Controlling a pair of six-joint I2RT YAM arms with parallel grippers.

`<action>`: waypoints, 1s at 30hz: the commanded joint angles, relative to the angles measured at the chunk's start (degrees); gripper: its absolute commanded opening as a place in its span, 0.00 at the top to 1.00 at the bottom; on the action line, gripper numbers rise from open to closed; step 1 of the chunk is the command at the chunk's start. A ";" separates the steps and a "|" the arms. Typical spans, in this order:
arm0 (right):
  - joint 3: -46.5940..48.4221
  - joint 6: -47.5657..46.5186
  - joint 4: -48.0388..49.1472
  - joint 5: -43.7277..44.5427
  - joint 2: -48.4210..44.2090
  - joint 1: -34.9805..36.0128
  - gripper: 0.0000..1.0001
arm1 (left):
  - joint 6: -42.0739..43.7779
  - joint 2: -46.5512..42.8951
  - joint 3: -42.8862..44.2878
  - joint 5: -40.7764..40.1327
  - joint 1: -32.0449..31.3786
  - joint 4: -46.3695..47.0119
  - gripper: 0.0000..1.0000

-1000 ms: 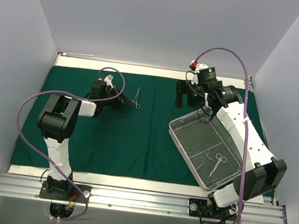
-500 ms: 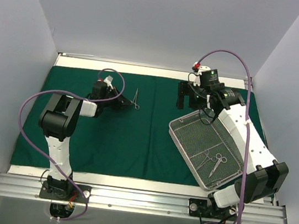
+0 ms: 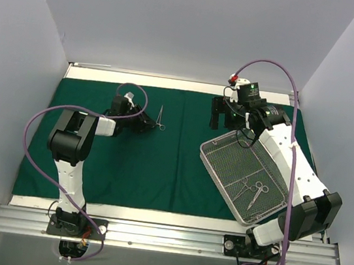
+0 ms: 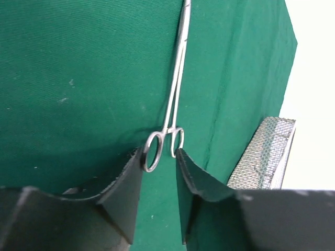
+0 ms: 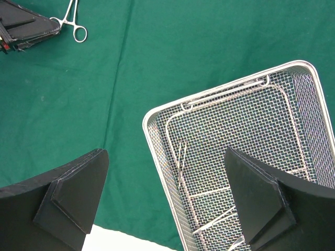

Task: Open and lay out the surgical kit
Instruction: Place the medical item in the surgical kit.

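Here, forceps [image 4: 176, 89] lie on green drape [image 3: 159, 163], tray [image 3: 226, 158] well apart.

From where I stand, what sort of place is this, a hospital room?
Probably a robot test bench, not a hospital: plain white walls box in a table, two robot arms sit bolted at its edge, and a green drape carries a wire-mesh tray and forceps.
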 commanded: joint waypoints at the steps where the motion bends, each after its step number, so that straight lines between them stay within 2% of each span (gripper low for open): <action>1: -0.41 0.24 0.67 0.12 -2.09 -0.40 0.00 | 0.54 0.41 0.55 -0.65 0.08 -1.33 0.59; 8: -0.85 0.94 1.64 -0.41 -1.74 -0.39 0.00 | 1.68 -1.43 1.07 -0.73 0.17 -5.62 0.48; 16: -0.23 1.30 2.52 -0.50 -1.12 -0.40 0.00 | 5.46 -5.74 7.48 -8.29 -0.54 -27.66 0.39; 19: -0.50 1.73 2.70 -0.50 -0.60 -0.39 0.00 | 5.81 -6.62 8.98 -9.00 -1.06 -31.12 0.38; 23: -0.06 6.81 1.73 0.64 1.07 -0.83 0.00 | 7.74 -9.59 10.39 -9.52 -2.03 -36.04 0.38; 26: 2.22 10.51 -3.62 1.43 4.66 -2.85 0.00 | 12.91 -13.90 12.05 -10.93 -2.38 -41.47 0.38; 30: -1.62 17.18 -8.82 1.44 6.53 -7.76 0.04 | 28.62 -18.92 21.18 -15.49 -2.38 -56.30 0.41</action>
